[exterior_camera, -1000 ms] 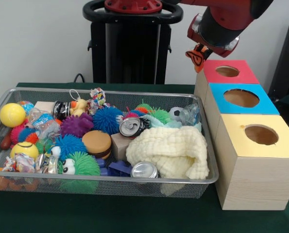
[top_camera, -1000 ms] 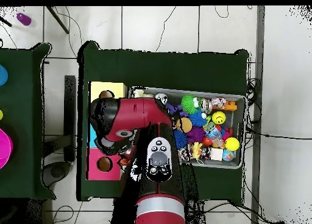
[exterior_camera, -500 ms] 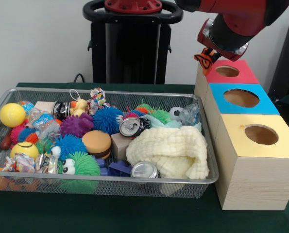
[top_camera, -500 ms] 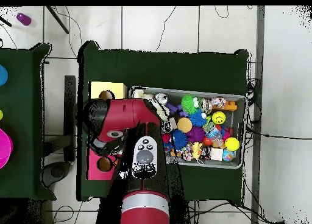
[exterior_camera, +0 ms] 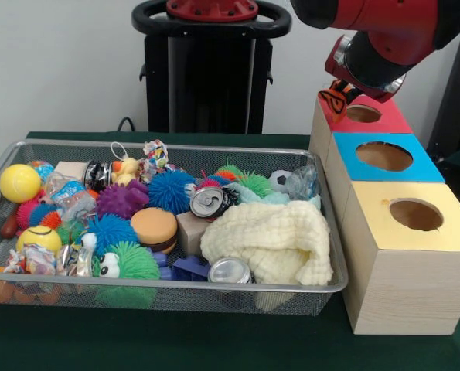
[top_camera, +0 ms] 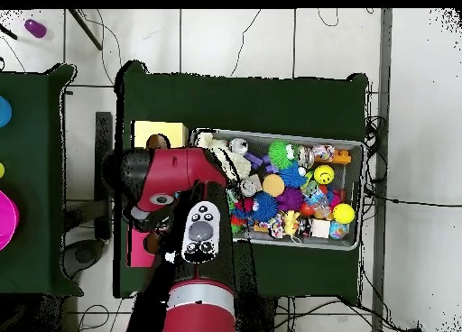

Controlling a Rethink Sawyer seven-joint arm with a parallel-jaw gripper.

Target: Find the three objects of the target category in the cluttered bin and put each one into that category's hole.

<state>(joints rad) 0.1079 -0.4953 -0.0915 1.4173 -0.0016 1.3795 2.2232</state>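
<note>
Dark green tabletop [exterior_camera: 214,340] w/ silver wire-mesh bin [exterior_camera: 168,290] full of clutter: spiky rubber balls, drink cans, cream knitted cloth [exterior_camera: 270,241]; beside it a row of three wooden boxes w/ round holes, topped red [exterior_camera: 362,114], blue [exterior_camera: 384,156] & yellow [exterior_camera: 415,215]. Red-and-black arm's tool [exterior_camera: 339,94] hangs over the red-topped box's edge, near its hole, clamped on a small orange-and-black striped toy [exterior_camera: 336,97], clear of the bin. Overhead, arm hides tool & toy.
</note>
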